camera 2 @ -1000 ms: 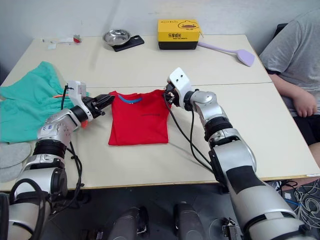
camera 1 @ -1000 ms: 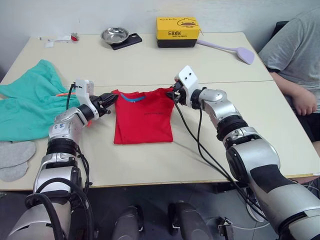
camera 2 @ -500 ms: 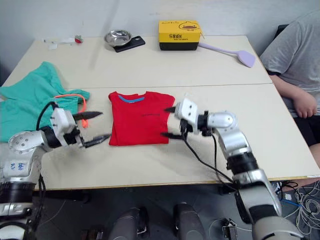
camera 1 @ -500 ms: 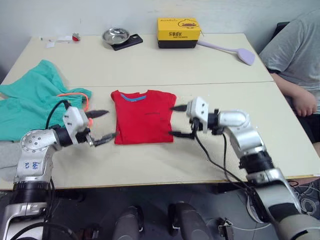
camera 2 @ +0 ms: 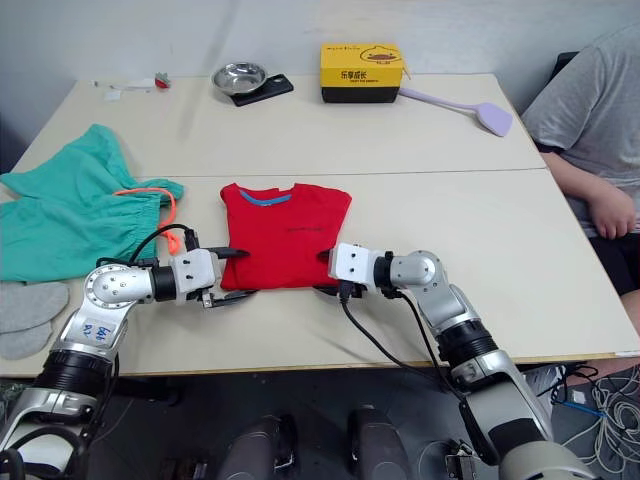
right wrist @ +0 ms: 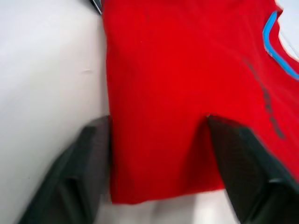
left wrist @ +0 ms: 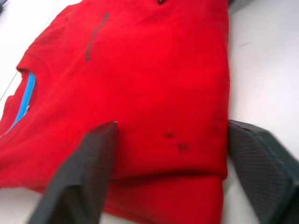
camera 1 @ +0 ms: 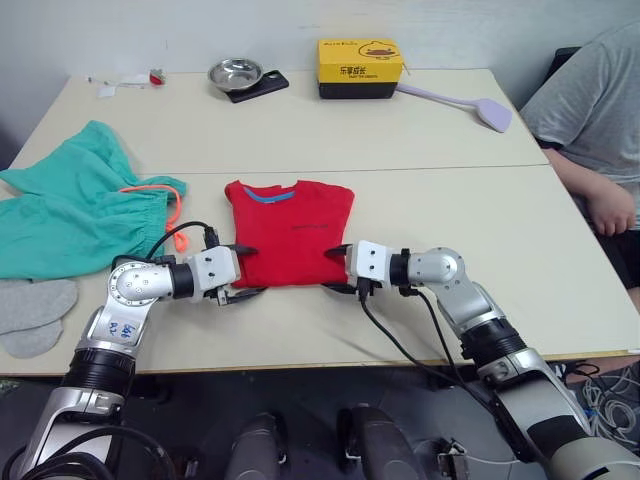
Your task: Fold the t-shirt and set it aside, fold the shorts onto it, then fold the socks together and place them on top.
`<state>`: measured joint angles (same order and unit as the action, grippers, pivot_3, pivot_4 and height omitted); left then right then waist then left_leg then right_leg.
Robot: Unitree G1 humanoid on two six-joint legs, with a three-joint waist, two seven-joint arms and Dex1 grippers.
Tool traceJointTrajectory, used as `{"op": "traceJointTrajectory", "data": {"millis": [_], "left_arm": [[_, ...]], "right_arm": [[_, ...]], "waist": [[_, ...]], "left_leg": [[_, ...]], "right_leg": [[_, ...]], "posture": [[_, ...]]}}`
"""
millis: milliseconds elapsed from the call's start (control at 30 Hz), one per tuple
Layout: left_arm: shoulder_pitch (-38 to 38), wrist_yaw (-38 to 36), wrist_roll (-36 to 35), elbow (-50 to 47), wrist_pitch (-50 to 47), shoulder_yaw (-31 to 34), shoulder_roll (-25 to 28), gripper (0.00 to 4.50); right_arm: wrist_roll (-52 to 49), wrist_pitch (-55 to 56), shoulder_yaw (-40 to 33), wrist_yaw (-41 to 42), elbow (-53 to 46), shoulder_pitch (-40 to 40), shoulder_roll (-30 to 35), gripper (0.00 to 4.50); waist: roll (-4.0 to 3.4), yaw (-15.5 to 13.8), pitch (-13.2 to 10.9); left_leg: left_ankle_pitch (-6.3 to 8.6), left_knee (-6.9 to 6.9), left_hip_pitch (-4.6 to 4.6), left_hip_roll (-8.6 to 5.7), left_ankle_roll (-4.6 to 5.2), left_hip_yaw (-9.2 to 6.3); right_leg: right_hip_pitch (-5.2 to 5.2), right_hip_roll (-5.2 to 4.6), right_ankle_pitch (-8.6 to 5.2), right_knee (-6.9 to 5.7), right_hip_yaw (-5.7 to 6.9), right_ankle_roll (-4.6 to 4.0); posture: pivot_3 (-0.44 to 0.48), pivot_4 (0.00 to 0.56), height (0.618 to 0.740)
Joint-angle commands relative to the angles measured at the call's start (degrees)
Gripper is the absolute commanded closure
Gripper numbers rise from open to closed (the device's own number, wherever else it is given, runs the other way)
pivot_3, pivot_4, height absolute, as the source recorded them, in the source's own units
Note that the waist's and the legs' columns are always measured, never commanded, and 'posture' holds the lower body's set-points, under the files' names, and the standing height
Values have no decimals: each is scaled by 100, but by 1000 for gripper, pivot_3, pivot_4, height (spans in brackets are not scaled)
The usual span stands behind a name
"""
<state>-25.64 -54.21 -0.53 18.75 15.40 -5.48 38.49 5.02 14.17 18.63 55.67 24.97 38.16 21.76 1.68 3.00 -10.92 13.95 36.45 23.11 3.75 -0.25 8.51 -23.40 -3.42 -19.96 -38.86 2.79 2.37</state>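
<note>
Both tools have dropped from the shirt's collar end to its near hem. Your left tool (camera 1: 240,270) and right tool (camera 1: 338,268) are spread open, each straddling a bottom corner of the folded t-shirt (camera 1: 288,232) at the tabletop's (camera 1: 420,130) middle. You have the shorts (camera 1: 70,215) and socks (camera 1: 30,315) lying off to the left.

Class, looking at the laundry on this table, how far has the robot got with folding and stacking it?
Done: the t-shirt lies narrowed, sleeves folded in. In hand: the left gripper and right gripper, both open, sit at its two bottom corners, which suggests a grip there is next. Left: the shorts lie spread out unfolded, and the socks lie unstacked at the table's near left edge.
</note>
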Motion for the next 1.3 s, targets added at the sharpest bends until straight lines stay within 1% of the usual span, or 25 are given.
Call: {"op": "traceJointTrajectory", "data": {"millis": [33, 167, 200, 267, 300, 400, 500, 667, 767, 833, 900, 967, 1000, 1067, 1100, 1133, 1200, 1233, 1267, 1300], "left_arm": [[50, -27, 173, 235, -145, -115, 55, 2117], [336, -517, -298, -217, -342, -68, 143, 3437], [446, -681, -443, -395, -375, -58, 184, 3756], [727, -875, -611, -816, -445, -20, 328, 4444], [885, -977, -737, -1035, -485, 22, 402, 4476], [1465, -1090, -1009, -1759, -682, 210, 676, 4476], [1982, -1108, -1161, -2409, -893, 355, 948, 4476], [2624, -1000, -1317, -2976, -1119, 576, 1174, 4476], [2876, -875, -1303, -3154, -1248, 661, 1206, 4476], [3023, -872, -1479, -3232, -1528, 756, 1245, 4476], [3136, -883, -1677, -3314, -1720, 911, 1262, 3943], [3236, -939, -1843, -3375, -1763, 1126, 1308, 3409], [3300, -1008, -2041, -3448, -1876, 1270, 1334, 3065], [3543, -1384, -2823, -3758, -2384, 1680, 1475, 2452], [3694, -1510, -3303, -3946, -2929, 1917, 1630, 2412], [3776, -1556, -3600, -4066, -3296, 2079, 1731, 2412], [3681, -1390, -3956, -4177, -3706, 2252, 1731, 2412], [3408, -1146, -4045, -4189, -3801, 2178, 1568, 2412], [3208, -971, -4110, -4203, -3894, 2122, 1451, 2412], [2913, -674, -3948, -4134, -3912, 1941, 1239, 2602]], "right_arm": [[81, 173, 34, -36, -47, -29, 35, 2941], [-143, -25, -7, 284, -608, -338, 232, 4416], [-230, -120, -12, 418, -832, -441, 318, 4500], [-429, -367, 5, 748, -1448, -689, 567, 4500], [-520, -524, 3, 862, -1764, -810, 678, 4500], [-761, -964, -13, 1130, -2714, -1264, 1061, 4500], [-855, -1287, -29, 1157, -3408, -1789, 1364, 4500], [-812, -1450, -88, 1002, -3793, -2196, 1563, 4500], [-774, -1616, -78, 812, -3917, -2303, 1533, 4500], [-951, -1880, -130, 787, -3969, -2360, 1513, 4500], [-1451, -2296, -181, 1103, -4160, -2474, 1654, 4007], [-1694, -2169, -293, 1282, -4186, -2549, 1760, 3492], [-1791, -2081, -362, 1359, -4166, -2566, 1811, 3134], [-2236, -2343, -512, 1636, -4169, -2537, 1929, 2444], [-2444, -2507, -570, 1743, -4179, -2510, 1952, 2115], [-2613, -2665, -616, 1814, -4192, -2471, 1956, 1783], [-2927, -2986, -695, 1775, -4185, -2319, 1816, 1783], [-3002, -3133, -683, 1594, -4102, -2111, 1579, 1898], [-3044, -3231, -667, 1457, -4039, -1959, 1414, 2179], [-2903, -3230, -570, 1210, -3881, -1771, 1152, 2449]], "waist": [[0, 0, 0], [0, 2, 0], [0, 1, 0], [0, 1, 0], [0, 9, 0], [0, 25, 0], [1, 10, 0], [1, 4, 0], [1, 3, 0], [2, 9, 0], [2, 4, 0], [2, 0, 0], [2, -1, 0], [4, 3, 0], [10, 12, -3], [13, 19, -3], [4, 9, -6], [3, 7, -6], [4, 5, -6], [5, 4, -6]], "left_leg": [[-2, 0, -1, 0, 0, 0], [-4, 0, -2, 0, -2, -2], [-4, -2, -1, 0, -2, -2], [-3, -7, 2, 2, -3, -3], [-3, -13, 2, 1, -3, -3], [-4, -27, 2, 4, -4, -2], [-2, -33, 1, 6, -3, -8], [13, -30, -2, 1, 23, -12], [14, -34, -3, 2, 24, -13], [14, -34, -2, 2, 23, -13], [14, -34, -2, 3, 23, -13], [16, -35, -2, 3, 25, -14], [17, -35, -2, 2, 27, -14], [18, -33, -2, 3, 29, -14], [18, -34, -2, 3, 29, -16], [18, -36, -1, 5, 28, -16], [17, -38, -4, 5, 26, -21], [17, -36, -4, 4, 26, -21], [16, -35, -4, 3, 26, -21], [15, -32, -7, 3, 26, -23]], "right_leg": [[1, -1, 0, -3, 0, 0], [0, 0, 0, -7, 1, 0], [-1, 0, 0, -5, 0, 0], [-2, 0, -1, 0, 0, -1], [-2, 0, -1, 6, 0, -1], [-4, 2, -2, 21, -1, -2], [-3, 3, -5, 25, 1, -7], [2, -1, -5, 22, 3, -8], [1, 0, -6, 25, 3, -10], [0, 1, -7, 25, 3, -12], [1, 1, -7, 26, 3, -12], [1, 0, -7, 28, 4, -12], [2, 0, -7, 31, 4, -12], [3, 0, -7, 31, 5, -12], [4, 0, -7, 32, 6, -12], [3, 1, -7, 32, 6, -12], [6, 1, -8, 33, 8, -14], [6, 0, -8, 32, 8, -13], [6, 0, -8, 31, 8, -13], [11, 1, -8, 29, 9, -13]], "posture": [[0, 150, 740], [0, 150, 740], [0, 150, 740], [0, 150, 740], [0, 150, 740], [0, 150, 740], [0, 150, 740], [0, 150, 740], [0, 150, 740], [0, 150, 740], [0, 150, 740], [0, 150, 740], [0, 150, 740], [0, 150, 740], [0, 150, 740], [0, 150, 740], [0, 150, 740], [0, 150, 740], [0, 150, 740], [0, 150, 740]]}}
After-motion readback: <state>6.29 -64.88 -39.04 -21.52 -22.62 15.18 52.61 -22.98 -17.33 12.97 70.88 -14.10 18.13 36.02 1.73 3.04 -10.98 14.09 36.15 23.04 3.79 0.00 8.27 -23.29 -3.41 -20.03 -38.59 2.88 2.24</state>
